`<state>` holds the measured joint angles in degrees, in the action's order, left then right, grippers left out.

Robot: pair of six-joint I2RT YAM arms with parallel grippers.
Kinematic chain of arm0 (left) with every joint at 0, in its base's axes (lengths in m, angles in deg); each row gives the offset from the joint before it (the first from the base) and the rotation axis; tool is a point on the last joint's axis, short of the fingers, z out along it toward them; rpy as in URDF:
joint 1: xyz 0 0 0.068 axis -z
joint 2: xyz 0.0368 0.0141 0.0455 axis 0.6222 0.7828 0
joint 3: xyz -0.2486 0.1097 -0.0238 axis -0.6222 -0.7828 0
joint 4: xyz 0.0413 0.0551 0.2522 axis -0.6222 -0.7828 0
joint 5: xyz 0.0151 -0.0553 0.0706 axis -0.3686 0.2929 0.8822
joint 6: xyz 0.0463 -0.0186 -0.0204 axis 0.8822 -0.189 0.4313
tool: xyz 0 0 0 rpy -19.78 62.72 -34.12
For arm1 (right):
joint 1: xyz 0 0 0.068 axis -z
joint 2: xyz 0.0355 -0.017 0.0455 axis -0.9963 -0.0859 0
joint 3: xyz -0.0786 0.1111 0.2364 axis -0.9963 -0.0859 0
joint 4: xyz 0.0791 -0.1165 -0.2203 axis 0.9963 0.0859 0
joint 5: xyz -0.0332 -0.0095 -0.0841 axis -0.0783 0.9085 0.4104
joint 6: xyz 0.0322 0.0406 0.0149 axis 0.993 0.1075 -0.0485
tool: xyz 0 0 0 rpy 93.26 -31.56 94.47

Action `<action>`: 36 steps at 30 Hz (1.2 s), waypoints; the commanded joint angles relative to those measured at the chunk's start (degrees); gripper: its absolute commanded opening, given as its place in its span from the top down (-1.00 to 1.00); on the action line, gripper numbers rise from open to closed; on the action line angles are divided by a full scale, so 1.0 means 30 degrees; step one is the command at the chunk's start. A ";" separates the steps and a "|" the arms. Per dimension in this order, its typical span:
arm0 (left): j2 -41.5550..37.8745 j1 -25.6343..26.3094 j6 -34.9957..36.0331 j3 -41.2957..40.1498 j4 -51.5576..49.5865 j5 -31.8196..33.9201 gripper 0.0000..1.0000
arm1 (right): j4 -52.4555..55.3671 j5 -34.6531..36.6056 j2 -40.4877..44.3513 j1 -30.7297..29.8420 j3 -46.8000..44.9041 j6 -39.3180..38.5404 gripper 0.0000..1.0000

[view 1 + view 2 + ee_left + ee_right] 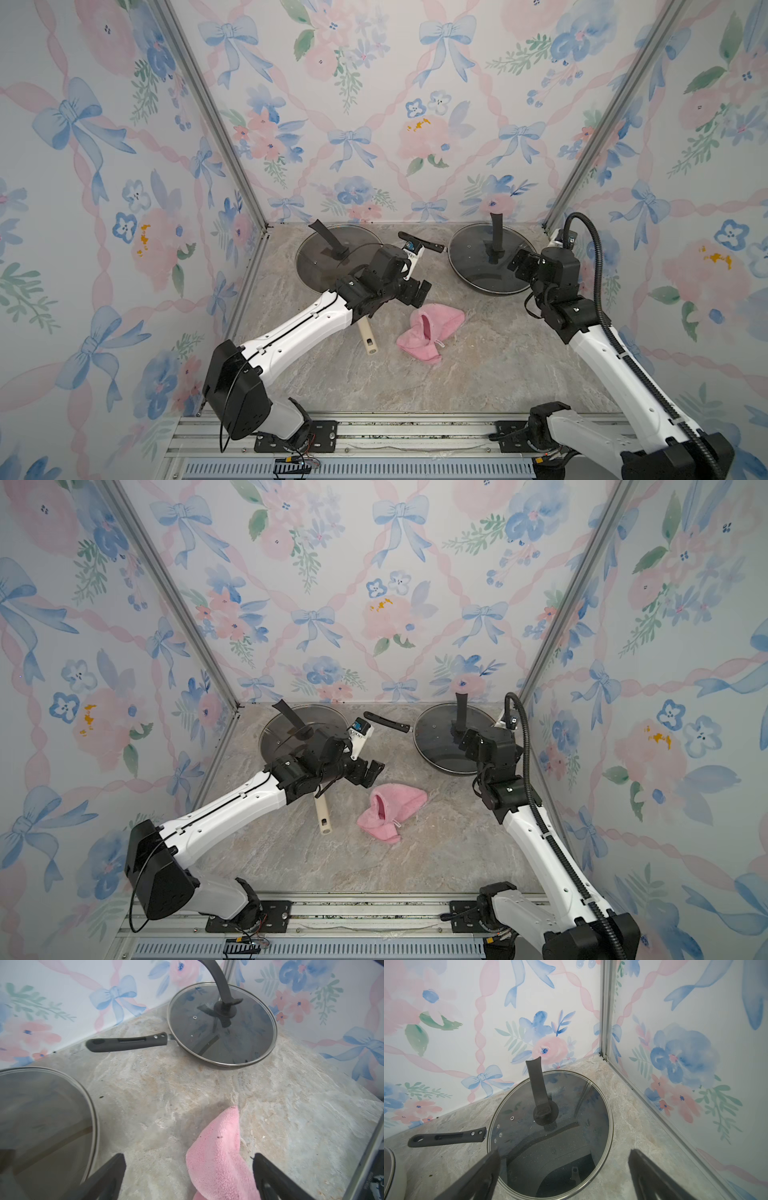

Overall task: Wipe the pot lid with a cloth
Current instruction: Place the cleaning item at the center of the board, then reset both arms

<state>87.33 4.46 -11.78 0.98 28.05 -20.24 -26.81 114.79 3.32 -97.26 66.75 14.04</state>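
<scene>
The pink fuzzy cloth [428, 332] [388, 812] lies crumpled on the marble table, loose. My left gripper [415, 291] [370, 773] hovers just behind it, open. In the left wrist view the cloth [218, 1157] lies between the spread fingers of that gripper [188, 1156], nearer one finger and not pinched. A glass pot lid [328, 262] [41, 1105] with an upright black handle sits at the back left, partly hidden by my left arm. A second glass lid [478, 257] [550, 1132] covers a black pan at the back right. My right gripper [521, 259] [564, 1150] stands open over its near edge, empty.
A cream pan handle [368, 338] sticks out toward the front from under my left arm. The black pan's handle [419, 243] [126, 1042] points left between the two lids. Wallpapered walls close in the back and both sides.
</scene>
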 commanded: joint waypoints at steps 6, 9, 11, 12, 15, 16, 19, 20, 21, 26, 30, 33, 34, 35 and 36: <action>-0.5561 -0.4228 -0.1493 -0.3699 -0.0707 0.4733 -0.96 | 0.2915 0.1356 0.2033 0.1405 -0.1113 0.0676 -0.93; -0.7821 -0.7746 -0.1954 -0.6237 0.0360 0.5810 -0.96 | 0.3947 0.1494 0.3138 0.1799 -0.2041 0.0741 -0.93; -0.9271 -1.0286 -0.1929 -0.8535 0.2809 0.5528 -0.96 | 0.4626 0.1734 0.3841 0.1844 -0.2833 0.0526 -0.93; -0.9946 -1.1531 -0.1741 -1.0181 0.4555 0.4807 -0.96 | 0.4901 0.1873 0.4228 0.1835 -0.3305 0.0369 -0.93; -1.1013 -1.4341 -0.1036 -1.4510 0.9989 0.3887 -0.96 | 0.4972 0.2351 0.5682 0.1806 -0.5139 0.0328 -0.93; -1.0951 -1.4981 -0.0768 -1.5874 1.1684 0.3638 -0.96 | 0.4490 0.2382 0.6342 0.1817 -0.5875 0.0208 -0.93; -1.0006 -1.5602 -0.0349 -1.8516 1.6096 0.3488 -0.96 | 0.2446 0.2404 0.8018 0.1781 -0.8204 -0.0924 -0.93; -0.9482 -1.5602 -0.0338 -1.9025 1.7058 0.3434 -0.96 | 0.1887 0.2493 0.8340 0.1777 -0.8757 -0.1335 -0.93; -0.8843 -1.5603 -0.0495 -1.9446 1.8068 0.3284 -0.96 | 0.1381 0.2550 0.8586 0.1755 -0.9275 -0.1855 -0.93; -0.5469 -1.5573 -0.0247 -2.0070 2.2139 0.2296 -0.96 | -0.1404 0.2101 0.7983 0.1689 -1.0594 -0.3540 -0.93; -0.2930 -1.5181 0.1001 -1.9660 2.4178 0.0821 -0.96 | -0.6021 0.1200 0.5650 0.1668 -1.1822 -0.4935 -0.93; -0.1507 -1.5017 0.1470 -1.9419 2.5298 0.0525 -0.96 | -0.9881 0.0449 0.3491 0.1691 -1.2608 -0.6192 -0.93; -0.1147 -1.5019 0.1368 -1.9215 2.5382 0.0616 -0.96 | -1.1491 0.0174 0.2710 0.1711 -1.2832 -0.6551 -0.93; -0.0875 -1.5088 0.1276 -1.9043 2.5258 0.0361 -0.96 | -1.2660 -0.0189 0.1990 0.1791 -1.3008 -0.6724 -0.93; -0.0336 -1.5071 0.1218 -1.8969 2.5684 0.0247 -0.96 | -1.3959 -0.0767 0.1104 0.1882 -1.3119 -0.6948 -0.93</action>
<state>83.94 -40.96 -9.64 -57.73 99.23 -16.63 -52.08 116.38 10.47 -92.19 28.77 -2.30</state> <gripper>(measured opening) 0.981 0.965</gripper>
